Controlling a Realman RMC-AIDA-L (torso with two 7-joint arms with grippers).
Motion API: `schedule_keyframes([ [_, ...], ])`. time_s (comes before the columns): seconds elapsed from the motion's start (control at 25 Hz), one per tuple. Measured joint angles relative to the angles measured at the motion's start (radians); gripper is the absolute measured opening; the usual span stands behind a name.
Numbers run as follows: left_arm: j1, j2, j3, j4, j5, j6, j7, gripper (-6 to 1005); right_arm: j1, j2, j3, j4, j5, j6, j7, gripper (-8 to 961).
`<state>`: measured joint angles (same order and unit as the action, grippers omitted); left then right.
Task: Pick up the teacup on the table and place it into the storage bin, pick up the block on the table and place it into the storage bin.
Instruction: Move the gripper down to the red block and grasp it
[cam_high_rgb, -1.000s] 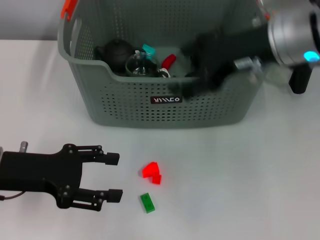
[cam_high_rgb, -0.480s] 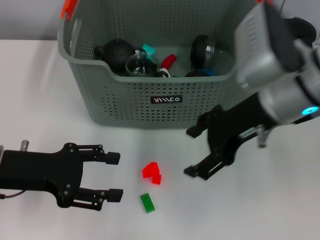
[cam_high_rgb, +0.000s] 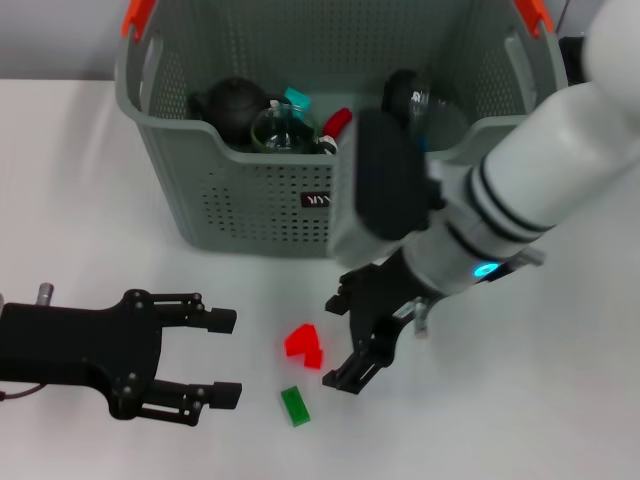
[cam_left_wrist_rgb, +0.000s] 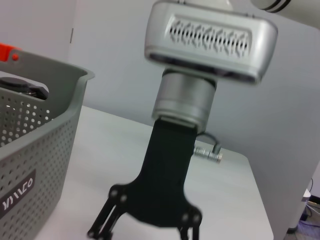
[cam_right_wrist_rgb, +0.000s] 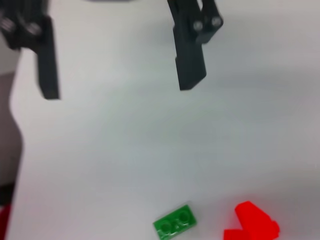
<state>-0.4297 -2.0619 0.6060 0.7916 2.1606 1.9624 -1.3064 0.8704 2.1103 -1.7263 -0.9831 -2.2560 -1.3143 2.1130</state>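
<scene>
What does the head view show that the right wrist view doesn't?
Only the head view shows the bin with a dark teapot inside, and the left pincer, open to the left of the red block. Only the right wrist view shows the studs on the green block. Both show the two blocks on the white table and the open right pincer.

The right arm reaches in from the right, its white forearm slanting down toward the table's middle. The right gripper hangs low over the table with black fingers spread wide — pointing down and leftward. The left gripper is held up at the near left, fingers parted and pointing right — well apart from the other.
</scene>
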Motion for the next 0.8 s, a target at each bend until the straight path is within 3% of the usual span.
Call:
schedule_keyframes([
  [0.32, 0.0, 0.0, 0.0, -0.001, 0.001, 0.002, 0.007, 810, 0.014, 0.002, -0.182, 0.023, 0.007, 0.2, 0.063, 912],
  [0.8, 0.0, 0.0, 0.0, -0.003, -0.002, 0.001, 0.01, 810, 0.019, 0.007, -0.237, 0.076, 0.031, 0.326, 0.077, 900],
])
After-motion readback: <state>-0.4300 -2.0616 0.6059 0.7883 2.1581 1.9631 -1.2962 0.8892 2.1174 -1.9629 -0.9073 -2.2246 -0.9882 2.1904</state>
